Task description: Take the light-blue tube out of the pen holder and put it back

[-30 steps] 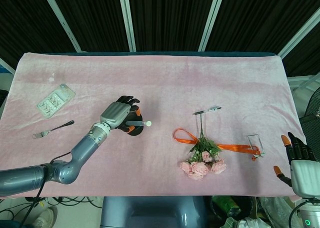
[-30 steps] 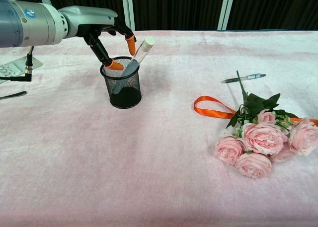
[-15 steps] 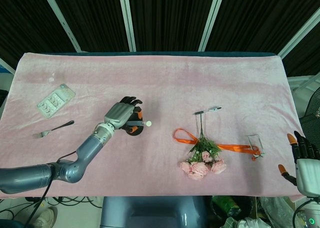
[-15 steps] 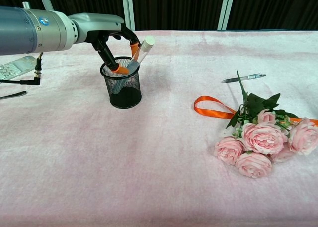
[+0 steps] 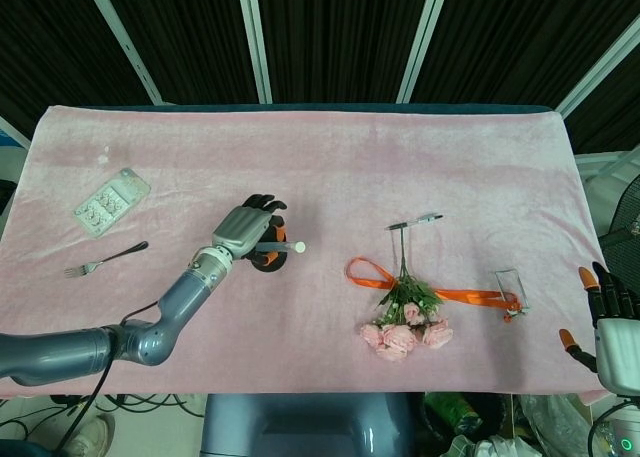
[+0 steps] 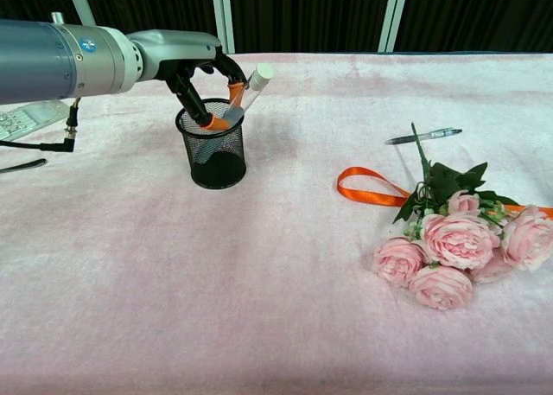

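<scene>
I find no legible text, label or number; a small blue mark on the left arm [image 6: 52, 58] is unreadable.

I see a matt, fuzzy pink cloth [image 6: 259, 326] covering the surface. The pen holder [image 6: 212, 149] is black wire mesh, and the tube [image 6: 240, 98] in it looks like smooth translucent plastic with a white cap. My left hand [image 5: 243, 232] has a satin grey metallic shell and orange-tipped fingers [image 6: 234, 92]. The ribbon [image 6: 367, 187] is glossy orange.
</scene>
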Motion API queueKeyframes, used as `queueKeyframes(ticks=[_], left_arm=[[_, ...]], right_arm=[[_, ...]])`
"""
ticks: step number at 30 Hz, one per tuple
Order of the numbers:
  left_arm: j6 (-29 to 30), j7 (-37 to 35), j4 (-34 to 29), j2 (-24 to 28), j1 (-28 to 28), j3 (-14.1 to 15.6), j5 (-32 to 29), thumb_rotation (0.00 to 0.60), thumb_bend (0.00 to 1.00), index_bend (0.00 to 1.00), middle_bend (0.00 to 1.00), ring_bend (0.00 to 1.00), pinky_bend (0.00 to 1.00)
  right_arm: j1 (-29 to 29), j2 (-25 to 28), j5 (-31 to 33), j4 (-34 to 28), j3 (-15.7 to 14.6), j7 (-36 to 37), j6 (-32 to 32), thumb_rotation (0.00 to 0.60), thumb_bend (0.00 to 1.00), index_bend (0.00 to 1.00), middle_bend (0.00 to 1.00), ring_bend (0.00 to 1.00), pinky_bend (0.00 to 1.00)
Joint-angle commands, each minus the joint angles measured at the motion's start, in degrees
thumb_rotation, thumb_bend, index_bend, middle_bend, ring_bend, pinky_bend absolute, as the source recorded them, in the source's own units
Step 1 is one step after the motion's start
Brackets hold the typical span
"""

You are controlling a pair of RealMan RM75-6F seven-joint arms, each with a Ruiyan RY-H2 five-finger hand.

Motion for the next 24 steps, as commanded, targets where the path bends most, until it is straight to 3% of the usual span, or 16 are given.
queueKeyframes(ticks=[1,24], left_arm=[[0.04,0.18,0.16,-0.23,-0.22,0.13,-0.21,0.6,0.32,0.52,0.14,0.0,0.0],[1.38,-0.51,0.24,0.18,0.46,0.89,-0.08,0.6,0.4,0.58,0.17,0.0,0.0]], right_arm=[[-0.05,0.07,-0.07,-0.12,0.0,-0.04,0.03,0.6,0.14,0.0,0.04,0.1,0.18],[-0.25,0.43,-0.71,-0.95,-0.1,0.1,-0.15,0.6,0.14,0.0,0.04,0.1,0.18]])
